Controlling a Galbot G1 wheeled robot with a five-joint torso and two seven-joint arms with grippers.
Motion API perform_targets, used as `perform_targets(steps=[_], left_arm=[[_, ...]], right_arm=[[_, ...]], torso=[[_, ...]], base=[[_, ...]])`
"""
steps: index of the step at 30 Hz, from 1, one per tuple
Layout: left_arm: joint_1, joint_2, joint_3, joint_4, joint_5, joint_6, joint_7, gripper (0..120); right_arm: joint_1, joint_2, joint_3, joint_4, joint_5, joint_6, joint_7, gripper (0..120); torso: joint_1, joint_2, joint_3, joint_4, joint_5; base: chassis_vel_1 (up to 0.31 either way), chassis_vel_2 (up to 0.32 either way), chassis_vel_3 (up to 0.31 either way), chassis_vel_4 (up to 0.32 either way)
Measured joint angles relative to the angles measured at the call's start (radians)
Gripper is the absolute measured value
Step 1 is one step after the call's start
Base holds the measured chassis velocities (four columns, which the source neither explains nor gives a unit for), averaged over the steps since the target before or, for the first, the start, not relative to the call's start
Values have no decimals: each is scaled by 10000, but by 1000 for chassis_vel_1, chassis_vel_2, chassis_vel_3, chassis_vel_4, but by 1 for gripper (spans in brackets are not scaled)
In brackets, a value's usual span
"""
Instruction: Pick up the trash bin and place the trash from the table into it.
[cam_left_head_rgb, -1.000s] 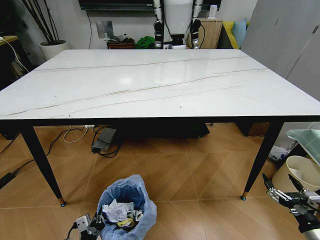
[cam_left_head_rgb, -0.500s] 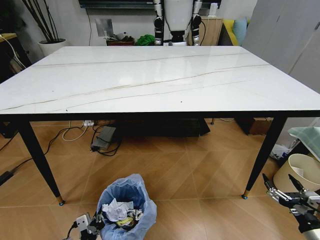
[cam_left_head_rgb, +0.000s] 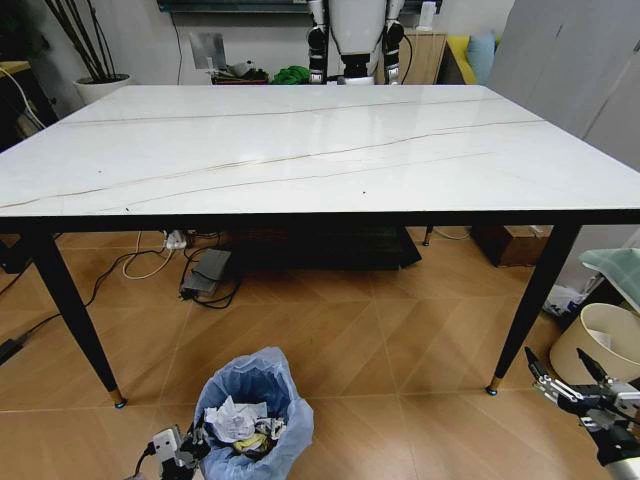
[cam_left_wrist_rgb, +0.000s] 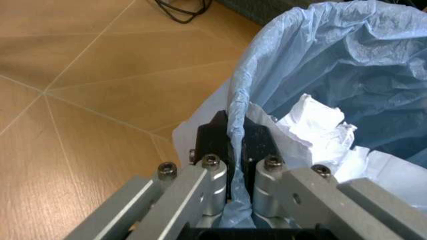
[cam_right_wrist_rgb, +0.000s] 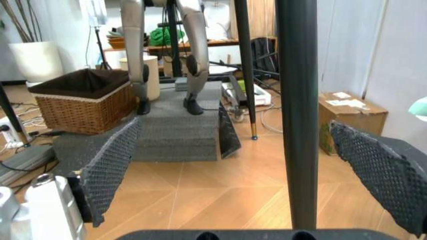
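On the wooden floor (cam_left_head_rgb: 330, 350) just in front of us sits the trash bin (cam_left_head_rgb: 253, 412), a small round bin lined with a crinkly blue bag. It stands near the table's front left leg (cam_left_head_rgb: 70, 310), out from under the tabletop. Inside it we see the trash (cam_left_head_rgb: 238, 425): crumpled white paper with a bit of yellow wrapper among it.

Our left gripper (cam_left_head_rgb: 182, 452) is low at the near side of the bin, and the left wrist view shows its fingers (cam_left_wrist_rgb: 212, 170) pinched tight on the bag-covered rim, the blue plastic squeezed between them, with white paper (cam_left_wrist_rgb: 313, 125) just beyond.

Our right gripper (cam_left_head_rgb: 571, 384) hangs low on the right, well apart from the bin, with its fingers spread wide and nothing between them. In the right wrist view, its two mesh-textured pads (cam_right_wrist_rgb: 112, 165) stand far apart, and the table's front right leg (cam_right_wrist_rgb: 298, 115) rises between them, farther off.

Beyond the bin, the table (cam_left_head_rgb: 300, 150) spreads wide across our view, its white marble-look top crossed by thin veins. A cream-white bin (cam_left_head_rgb: 600, 345) stands on the floor at the right, just behind the right gripper. Cables and a power brick (cam_left_head_rgb: 205, 275) lie on the floor under the table.
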Motion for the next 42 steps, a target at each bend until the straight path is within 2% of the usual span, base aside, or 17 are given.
perform_targets(steps=[17, 23, 42], left_arm=[[-172, -25, 82, 51, 63, 29, -27, 0], [-226, 8, 154, 55, 86, 25, -72, 0], [-510, -37, 339, 209, 172, -1, -244, 0]], right_arm=[[0, 0, 0, 0, 0, 0, 0, 100], [0, 0, 0, 0, 0, 0, 0, 100], [0, 0, 0, 0, 0, 0, 0, 100]], torso=[[-172, -636, -463, 0, 0], [-264, -1010, -744, 0, 0], [-348, -1617, -1269, 0, 0]], base=[[0, 0, 0, 0], [0, 0, 0, 0], [0, 0, 0, 0]])
